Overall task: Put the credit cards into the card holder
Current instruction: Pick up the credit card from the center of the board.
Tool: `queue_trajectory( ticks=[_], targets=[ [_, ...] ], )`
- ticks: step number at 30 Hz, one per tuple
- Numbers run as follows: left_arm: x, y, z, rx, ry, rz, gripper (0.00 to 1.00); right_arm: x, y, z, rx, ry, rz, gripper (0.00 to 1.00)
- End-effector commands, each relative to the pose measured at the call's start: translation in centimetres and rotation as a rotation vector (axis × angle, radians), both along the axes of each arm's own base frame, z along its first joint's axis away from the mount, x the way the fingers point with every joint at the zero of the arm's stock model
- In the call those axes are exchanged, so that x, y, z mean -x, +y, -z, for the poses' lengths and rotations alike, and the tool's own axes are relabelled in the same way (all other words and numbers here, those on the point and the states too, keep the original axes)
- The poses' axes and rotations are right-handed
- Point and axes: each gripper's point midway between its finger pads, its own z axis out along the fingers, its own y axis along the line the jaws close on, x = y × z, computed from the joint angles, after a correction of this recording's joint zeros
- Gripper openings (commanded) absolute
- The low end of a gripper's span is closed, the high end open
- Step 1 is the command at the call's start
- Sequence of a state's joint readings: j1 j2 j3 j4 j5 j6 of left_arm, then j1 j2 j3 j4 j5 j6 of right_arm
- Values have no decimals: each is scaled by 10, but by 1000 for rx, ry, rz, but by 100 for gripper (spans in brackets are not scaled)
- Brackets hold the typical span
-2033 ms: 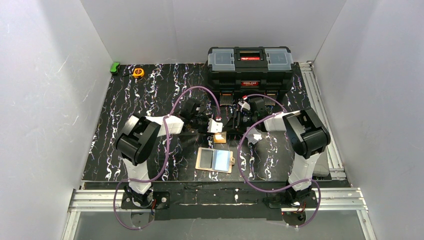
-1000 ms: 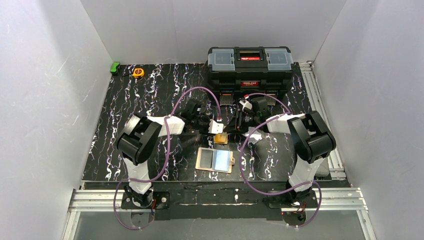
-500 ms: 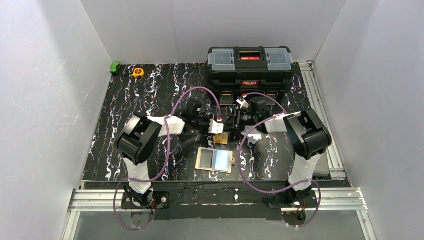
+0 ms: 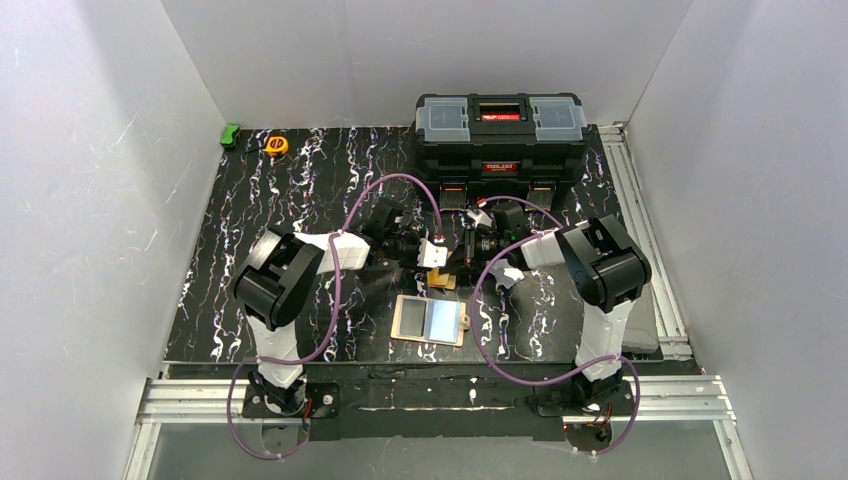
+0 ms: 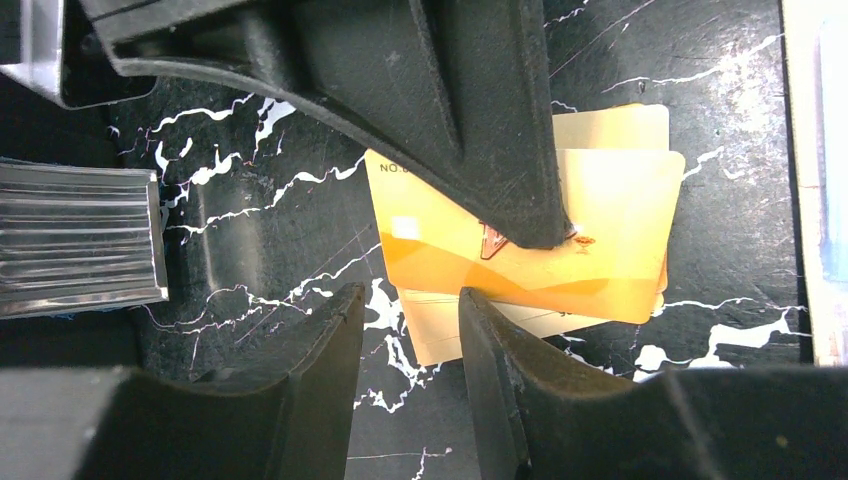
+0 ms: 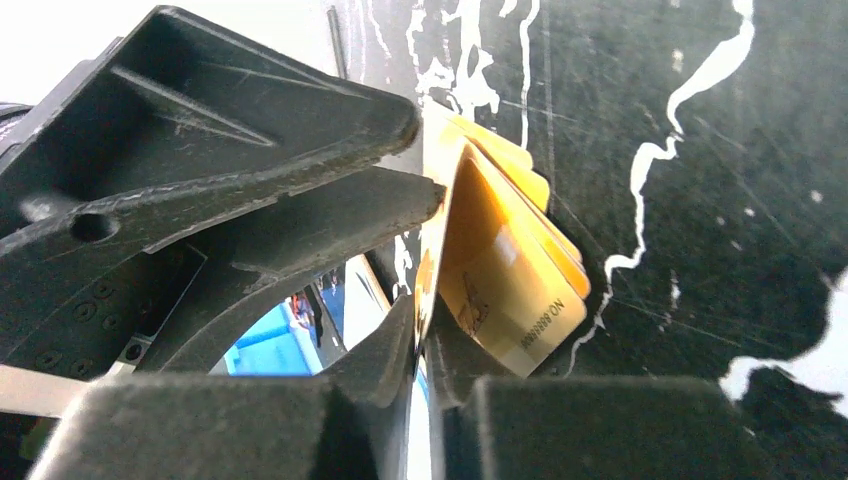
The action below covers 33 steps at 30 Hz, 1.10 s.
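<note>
Tightly, right tool [image 6: 425,345] nipping orange card [image 6: 440,235] edge

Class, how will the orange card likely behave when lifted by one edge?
The orange card is probably stiff: it stands tilted without sagging in the right end effector. Thin and glossy, it may slip; the cards beneath could shift.
</note>
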<state>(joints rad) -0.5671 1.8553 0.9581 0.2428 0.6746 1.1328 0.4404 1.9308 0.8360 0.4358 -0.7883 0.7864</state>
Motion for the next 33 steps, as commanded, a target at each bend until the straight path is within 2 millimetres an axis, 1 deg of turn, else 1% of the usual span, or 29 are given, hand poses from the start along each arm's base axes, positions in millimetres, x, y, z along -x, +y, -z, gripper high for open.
queue_trajectory(
  ticks=[1,2,4,6,8,9,11,12,14,15,16,17,22,26,29,31,32,33],
  targets=[
    [9,1,1,-2,48,-6,39,-9,1,-15,11,-69,-4,5],
    [7,2,-2,-1,50,-18,39,-8,0,-16,16,-74,-6,1],
    [-2,3,-12,3,48,-56,43,-8,-1,-18,27,-88,-12,1],
    [-11,8,-24,4,61,-109,54,-8,-2,-23,31,-113,-25,1],
    [-23,15,-40,15,93,-183,65,-8,-3,-31,41,-151,-42,1],
    [-29,19,-50,25,117,-218,67,-8,-4,-34,47,-169,-50,1],
    [-34,29,-68,48,194,-277,74,-9,-5,-43,55,-206,-68,1],
    [-30,34,-74,48,250,-297,77,-8,-4,-50,45,-241,-81,1],
    [-25,40,-93,80,343,-318,87,-4,-2,-62,28,-321,-109,1],
    [-20,42,-102,96,389,-318,89,-2,-1,-69,27,-362,-122,1],
    [-13,42,-112,114,434,-306,97,0,0,-74,33,-394,-134,1],
    [-7,43,-118,124,480,-298,98,2,1,-78,44,-418,-149,1],
    [27,37,-155,188,678,-237,98,11,9,-102,80,-524,-212,1],
    [42,34,-172,225,798,-229,98,18,16,-130,85,-639,-239,1],
    [58,32,-191,259,864,-164,98,24,15,-145,104,-689,-258,1],
    [72,31,-205,279,919,-114,98,28,15,-162,84,-733,-267,1],
    [78,30,-216,298,947,-86,96,31,16,-170,69,-747,-281,1],
    [83,30,-228,319,952,-56,79,37,19,-182,48,-756,-312,1]
  ],
)
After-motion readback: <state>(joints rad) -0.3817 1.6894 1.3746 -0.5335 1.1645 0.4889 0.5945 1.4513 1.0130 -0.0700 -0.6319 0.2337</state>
